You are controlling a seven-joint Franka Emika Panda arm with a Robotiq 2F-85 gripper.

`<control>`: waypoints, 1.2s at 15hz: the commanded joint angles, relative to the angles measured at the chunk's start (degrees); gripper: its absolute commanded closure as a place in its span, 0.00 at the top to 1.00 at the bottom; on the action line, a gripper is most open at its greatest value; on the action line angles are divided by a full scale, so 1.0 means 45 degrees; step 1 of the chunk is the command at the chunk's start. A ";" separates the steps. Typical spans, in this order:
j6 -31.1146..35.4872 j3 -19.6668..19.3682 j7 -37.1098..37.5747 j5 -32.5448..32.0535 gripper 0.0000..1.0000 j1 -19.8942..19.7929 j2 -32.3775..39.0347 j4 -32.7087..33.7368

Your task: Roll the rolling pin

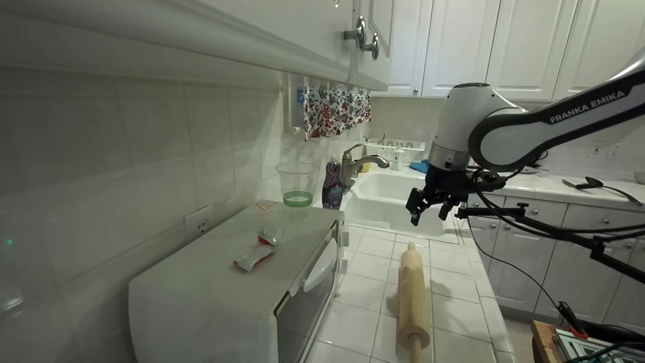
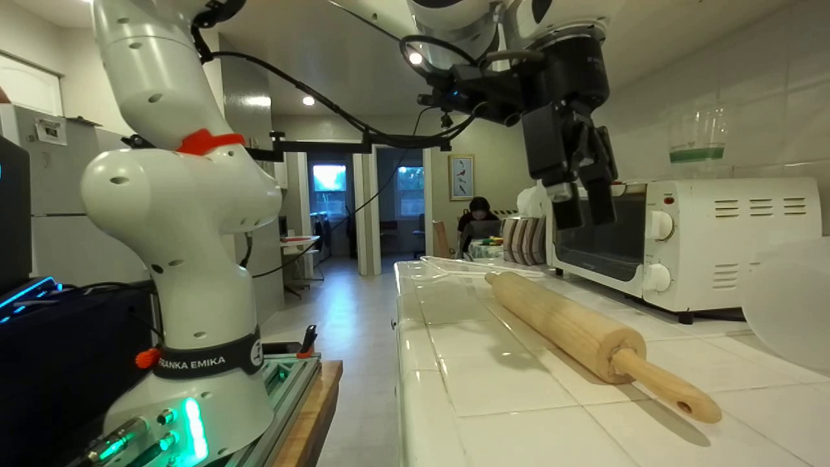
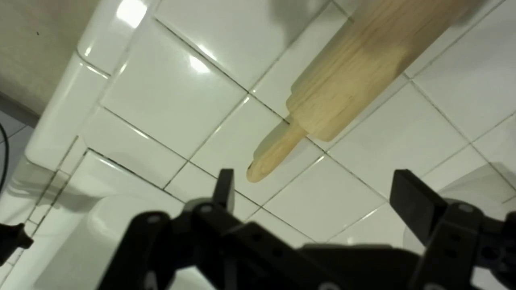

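The rolling pin [image 1: 413, 297] is a light tan wooden cylinder with narrower handles. It lies flat on the white tiled counter [image 1: 358, 312], beside the toaster oven. It also shows in an exterior view [image 2: 564, 314], with one handle toward that camera. In the wrist view the rolling pin [image 3: 354, 72] runs from the upper right to a handle end near the middle; its far end is cut off. My gripper [image 1: 429, 218] is open and empty, held above the counter near the sink end of the pin, touching nothing. Its spread fingers show in the wrist view [image 3: 313, 173].
The white toaster oven [image 1: 201, 287] stands along the wall with wrappers and a clear cup [image 1: 297, 184] on it. A sink [image 1: 368, 212], faucet [image 1: 347, 169] and purple bottle [image 1: 332, 184] are beyond the pin. The counter's edge runs along the side away from the wall.
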 commanded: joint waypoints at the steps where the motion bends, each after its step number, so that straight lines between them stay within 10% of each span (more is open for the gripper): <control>1: 0.1016 -0.0081 0.0461 -0.0081 1.00 -0.0012 0.0310 -0.0065; 18: 0.0662 -0.2287 0.0125 0.3349 1.00 -0.0089 0.3322 0.1177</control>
